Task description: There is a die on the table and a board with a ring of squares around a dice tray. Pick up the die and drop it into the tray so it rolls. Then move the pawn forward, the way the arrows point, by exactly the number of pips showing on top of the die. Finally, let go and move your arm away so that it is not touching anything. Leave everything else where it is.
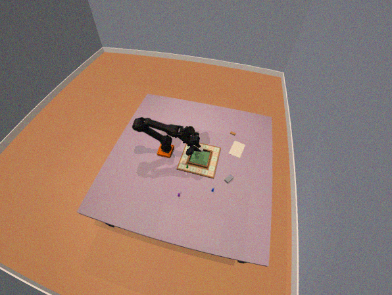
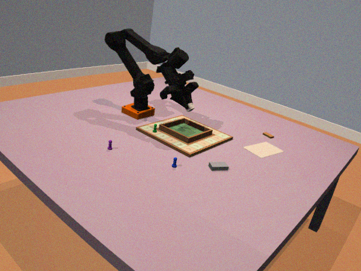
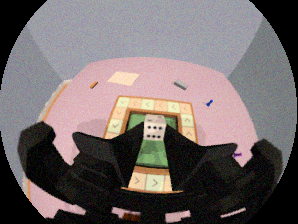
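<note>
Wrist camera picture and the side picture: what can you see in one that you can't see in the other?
Only the wrist view shows the dots on the die, pinched between the black fingers.

Only the exterior view shows the whole arm, its orange base, the green pawn on the board's ring of squares, and how high the gripper hangs, tilted, above the board's far side.

Both show the board with its green tray, the blue pawn, the grey block and the pale sheet.
</note>
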{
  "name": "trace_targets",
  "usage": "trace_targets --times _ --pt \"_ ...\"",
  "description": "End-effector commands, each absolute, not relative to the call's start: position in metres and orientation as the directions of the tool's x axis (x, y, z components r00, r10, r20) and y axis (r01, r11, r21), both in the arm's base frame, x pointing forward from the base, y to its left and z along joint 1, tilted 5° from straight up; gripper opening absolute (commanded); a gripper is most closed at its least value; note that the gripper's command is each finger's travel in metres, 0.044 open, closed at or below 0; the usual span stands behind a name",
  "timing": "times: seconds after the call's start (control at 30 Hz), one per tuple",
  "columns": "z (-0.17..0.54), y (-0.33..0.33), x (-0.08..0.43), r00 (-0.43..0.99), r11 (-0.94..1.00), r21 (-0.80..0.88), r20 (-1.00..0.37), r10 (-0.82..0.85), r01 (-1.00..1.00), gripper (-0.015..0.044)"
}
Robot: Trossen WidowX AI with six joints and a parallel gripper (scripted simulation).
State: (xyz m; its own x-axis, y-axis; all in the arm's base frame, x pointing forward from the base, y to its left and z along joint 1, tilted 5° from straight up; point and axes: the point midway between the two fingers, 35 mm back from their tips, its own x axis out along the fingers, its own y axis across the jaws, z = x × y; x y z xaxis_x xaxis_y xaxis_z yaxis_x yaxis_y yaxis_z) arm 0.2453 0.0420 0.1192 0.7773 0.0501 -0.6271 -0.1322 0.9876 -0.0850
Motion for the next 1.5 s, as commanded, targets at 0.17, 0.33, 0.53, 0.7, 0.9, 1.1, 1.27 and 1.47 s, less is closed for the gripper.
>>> trace_targets --times 0.17,0.33,0.53,0.7,0.9,1.1,1.27,1.47 --pt "0.120 0.042 0.246 0.778 0.988 -0.085 -0.626 0.050 -0.132 0.0157" --pt "0.134 0.043 0.246 0.778 0.988 -0.084 -0.627 0.049 -0.130 0.0289" --pt "0.159 0.045 0.244 0.776 0.988 -0.082 -0.628 0.048 -0.128 0.0440" --pt "0.151 0.046 0.250 0.651 0.987 -0.089 -0.759 0.020 -0.134 0.0440" --pt "0.137 0.046 0.259 0.386 0.987 -0.089 -0.922 -0.029 -0.137 0.0440" --pt "0.121 0.045 0.266 0.090 0.989 -0.082 -0.993 -0.070 -0.127 0.0440" --pt "0.123 0.043 0.266 0.140 0.986 -0.088 -0.988 -0.068 -0.142 0.0414" --pt "0.110 -0.020 0.245 0.095 0.954 -0.111 -0.992 -0.087 -0.279 0.0256"
